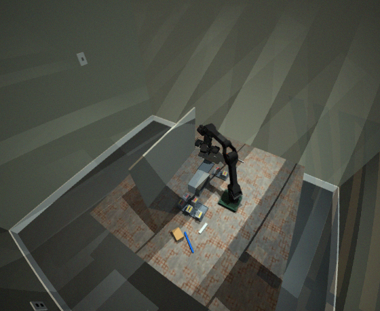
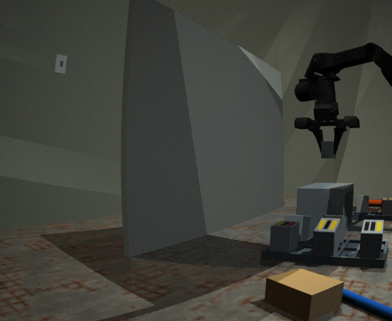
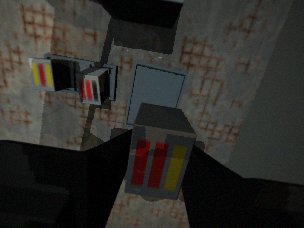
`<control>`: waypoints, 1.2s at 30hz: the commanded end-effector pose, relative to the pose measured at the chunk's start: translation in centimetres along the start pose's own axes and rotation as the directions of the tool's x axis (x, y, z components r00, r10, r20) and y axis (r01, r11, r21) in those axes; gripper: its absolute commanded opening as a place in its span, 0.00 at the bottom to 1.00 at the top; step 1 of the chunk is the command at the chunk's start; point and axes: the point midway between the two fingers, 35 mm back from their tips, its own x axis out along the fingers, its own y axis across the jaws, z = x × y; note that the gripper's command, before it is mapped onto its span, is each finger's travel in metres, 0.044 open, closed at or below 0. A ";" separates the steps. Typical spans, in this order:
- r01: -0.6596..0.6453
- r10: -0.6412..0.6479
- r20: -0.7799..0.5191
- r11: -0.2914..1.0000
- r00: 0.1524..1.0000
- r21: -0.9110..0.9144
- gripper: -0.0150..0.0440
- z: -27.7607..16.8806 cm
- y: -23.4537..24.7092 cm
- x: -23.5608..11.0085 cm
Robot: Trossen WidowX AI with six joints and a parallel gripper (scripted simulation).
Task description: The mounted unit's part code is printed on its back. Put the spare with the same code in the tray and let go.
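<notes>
Now gripper jaws pinching red-red-yellow spare, high up beyond grey block, w/ open air around.

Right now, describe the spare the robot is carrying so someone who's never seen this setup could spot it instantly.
Find the tall grey partition wall; right of it the black arm hangs its gripper high up beyond the grey box. Pinched between the fingers is a small grey block. Unlike the spares in the rack below, it is airborne and its label shows two red stripes and one yellow.
</notes>
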 end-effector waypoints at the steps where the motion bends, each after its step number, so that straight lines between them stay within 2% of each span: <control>1: 0.001 -0.001 0.002 1.000 1.000 -0.018 0.25 -0.9 0.2 -0.1; 36: 0.002 -0.002 0.002 1.000 1.000 -0.018 0.25 -1.2 -0.3 2.1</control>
